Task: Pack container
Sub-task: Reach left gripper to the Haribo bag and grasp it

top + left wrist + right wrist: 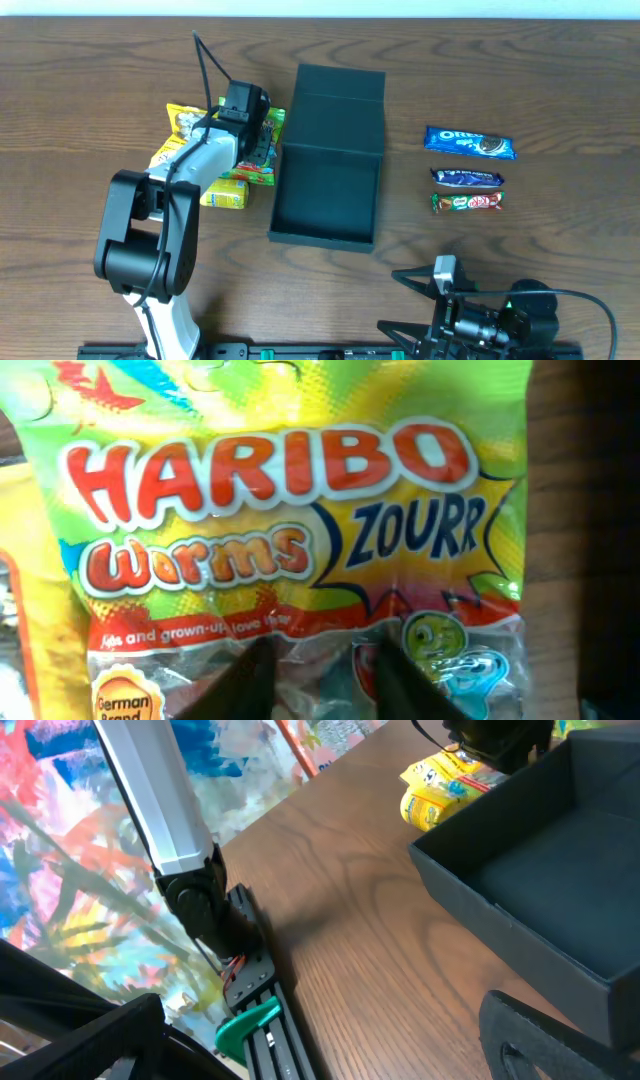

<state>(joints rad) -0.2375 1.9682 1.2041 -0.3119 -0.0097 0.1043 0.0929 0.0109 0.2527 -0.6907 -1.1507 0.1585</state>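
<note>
one container (328, 195) lies open, nothing inside; left jaws pinch haribo bag (290, 490); right jaws apart

A robotics lab station by the look of it; 2 arms, the left arm (150, 240) and the right arm (490, 322), stand on a black rail (320, 352) along the near edge of a wood-grain desk (80, 60); loose cables (205, 60) trail from both; a brightly patterned surface (60, 840) shows beyond the desk's side.
</note>
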